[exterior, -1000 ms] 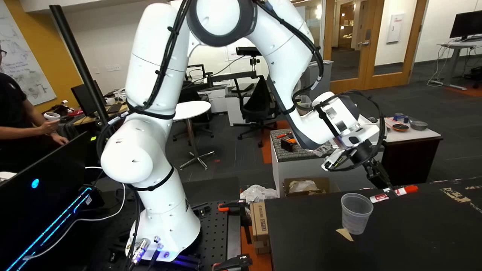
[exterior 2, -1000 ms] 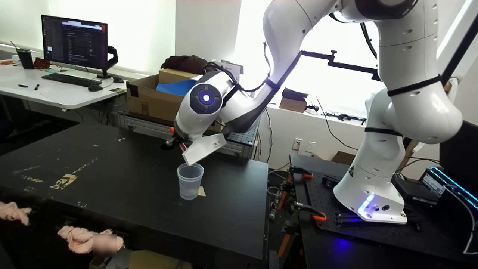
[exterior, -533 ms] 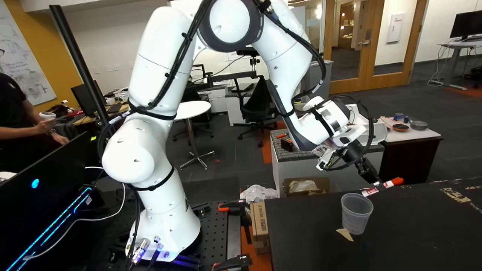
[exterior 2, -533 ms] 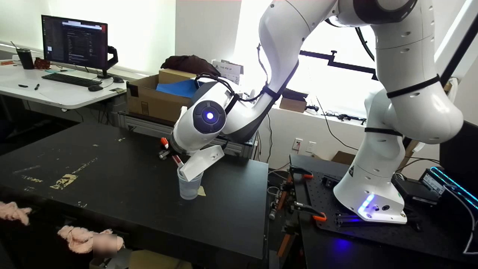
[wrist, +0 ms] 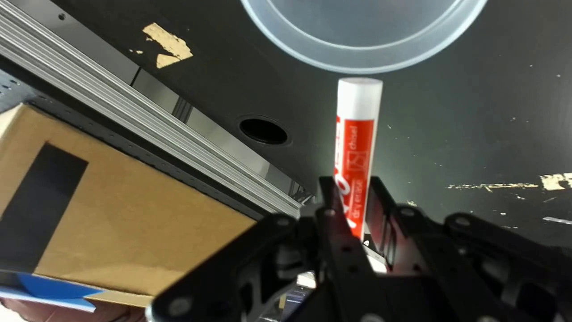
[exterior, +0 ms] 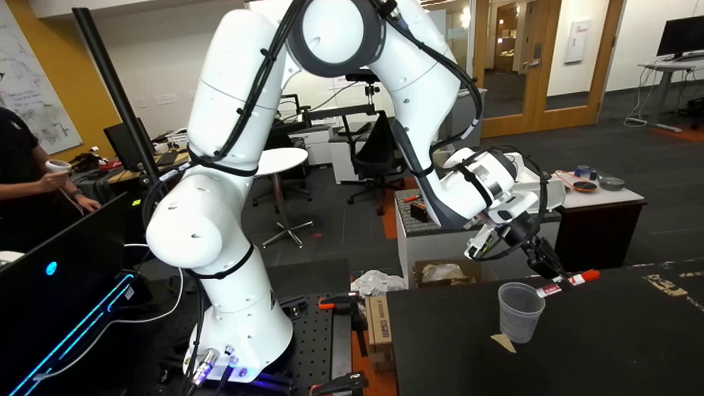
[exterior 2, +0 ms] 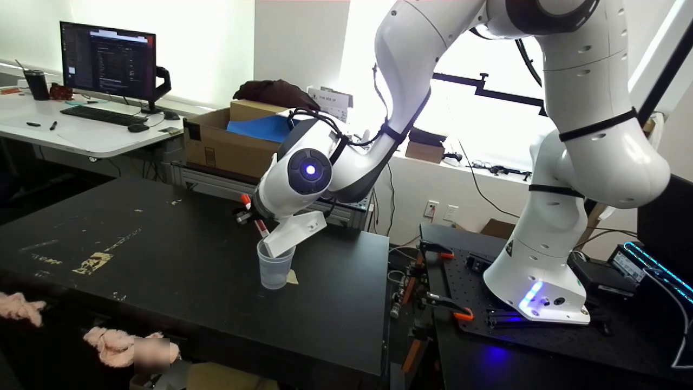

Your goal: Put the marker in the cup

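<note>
A translucent plastic cup (exterior: 520,316) stands upright on a black table (exterior: 434,341). Near the cup's rim, a tilted red-and-white dry-erase marker (wrist: 356,152) hangs clamped in the jaws of a Robotiq gripper (wrist: 354,183), white end toward the cup. Behind, in an exterior view, are a round white table (exterior: 280,160), a black office chair (exterior: 378,148) and wood-framed glass doors (exterior: 538,91)

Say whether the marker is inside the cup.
No, the wrist view shows the marker with its white end outside the rim of the cup.
</note>
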Controlling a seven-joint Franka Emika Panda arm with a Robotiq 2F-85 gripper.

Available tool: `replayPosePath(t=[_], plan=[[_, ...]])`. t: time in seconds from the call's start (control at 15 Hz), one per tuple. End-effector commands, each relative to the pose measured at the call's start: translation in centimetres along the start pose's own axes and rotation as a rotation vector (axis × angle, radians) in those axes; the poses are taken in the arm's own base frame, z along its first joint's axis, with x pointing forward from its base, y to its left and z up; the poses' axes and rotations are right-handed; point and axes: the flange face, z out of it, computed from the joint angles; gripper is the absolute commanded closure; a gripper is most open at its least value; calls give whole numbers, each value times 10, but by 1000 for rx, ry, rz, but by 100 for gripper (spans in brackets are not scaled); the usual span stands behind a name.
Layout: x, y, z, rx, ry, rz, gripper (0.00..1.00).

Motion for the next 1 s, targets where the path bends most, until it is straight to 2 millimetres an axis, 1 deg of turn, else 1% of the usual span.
replayPosePath(t=[0.0,0.2,0.47,0.53,0.73,0.93], plan=[[1,23,-6,-15,2,32,95],[-1,31,-5,-23,-2,15,95],[-6,36,-3,-29,-9,-12,95],[-22,26,-5,-30,-8,-17,95],[-34,19,-9,-3,2,-62,95],[-50,6,-17,32,27,-108,95]])
